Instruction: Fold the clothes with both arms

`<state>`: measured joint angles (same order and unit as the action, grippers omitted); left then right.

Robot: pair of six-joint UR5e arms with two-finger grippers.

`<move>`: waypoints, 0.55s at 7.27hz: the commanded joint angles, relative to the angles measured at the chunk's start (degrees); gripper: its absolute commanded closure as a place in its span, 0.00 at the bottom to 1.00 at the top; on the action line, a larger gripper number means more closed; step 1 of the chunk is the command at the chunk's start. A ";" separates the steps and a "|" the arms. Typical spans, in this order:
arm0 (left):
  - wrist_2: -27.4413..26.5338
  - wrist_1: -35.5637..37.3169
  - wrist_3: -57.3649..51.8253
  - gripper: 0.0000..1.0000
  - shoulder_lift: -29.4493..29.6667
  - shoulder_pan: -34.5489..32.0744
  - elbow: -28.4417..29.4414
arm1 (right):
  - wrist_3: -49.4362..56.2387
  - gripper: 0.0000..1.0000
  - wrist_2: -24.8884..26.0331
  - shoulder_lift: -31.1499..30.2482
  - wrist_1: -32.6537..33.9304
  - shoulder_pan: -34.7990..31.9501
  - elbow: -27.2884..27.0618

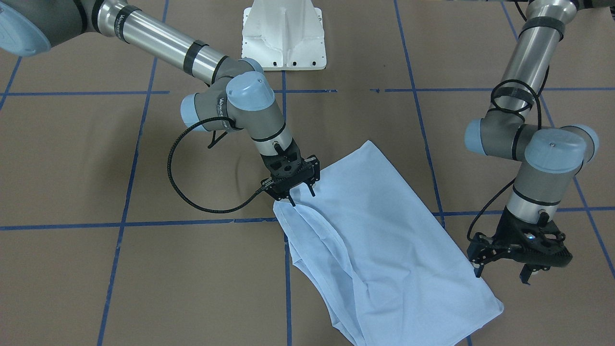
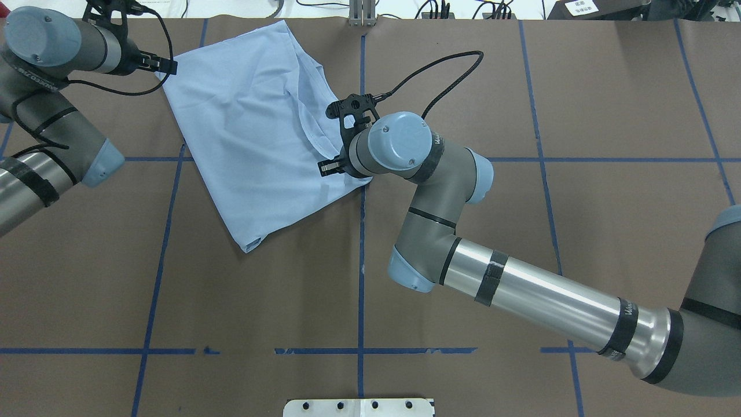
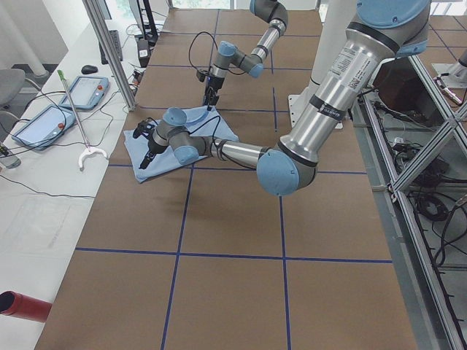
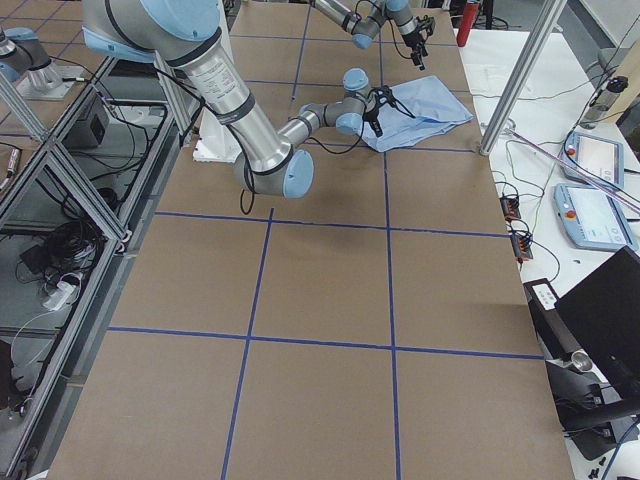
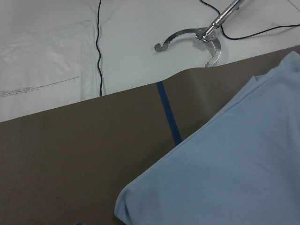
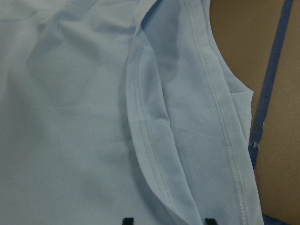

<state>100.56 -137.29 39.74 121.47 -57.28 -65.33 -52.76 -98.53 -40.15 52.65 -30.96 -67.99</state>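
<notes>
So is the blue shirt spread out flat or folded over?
Folded. The t-shirt lies as a long rectangle with no sleeves sticking out, and stitched hems overlap in layers beside the right tool.

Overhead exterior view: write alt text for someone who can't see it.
A folded pale blue t-shirt lies on a brown, blue-taped table. The right gripper is at its right edge, the left gripper beside its far left corner.

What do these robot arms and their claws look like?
The left arm and right arm are silver-grey tubes with pale blue joint caps, black bands and white lettering. Black cables loop alongside. The left gripper and right gripper are black and two-fingered.
</notes>
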 commanded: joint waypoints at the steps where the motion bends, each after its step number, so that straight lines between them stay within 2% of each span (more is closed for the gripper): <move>1: 0.07 0.00 1.04 0.00 -0.01 0.06 -0.06 | 1.16 0.49 -1.66 0.16 -0.09 0.02 1.27; 4: 0.07 0.00 1.04 0.00 -0.70 0.15 -0.93 | 3.62 0.50 -1.76 -0.10 -0.09 -1.55 1.28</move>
<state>100.63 -137.28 40.82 121.22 -57.16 -65.81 -50.53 -100.23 -40.32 52.56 -31.56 -66.75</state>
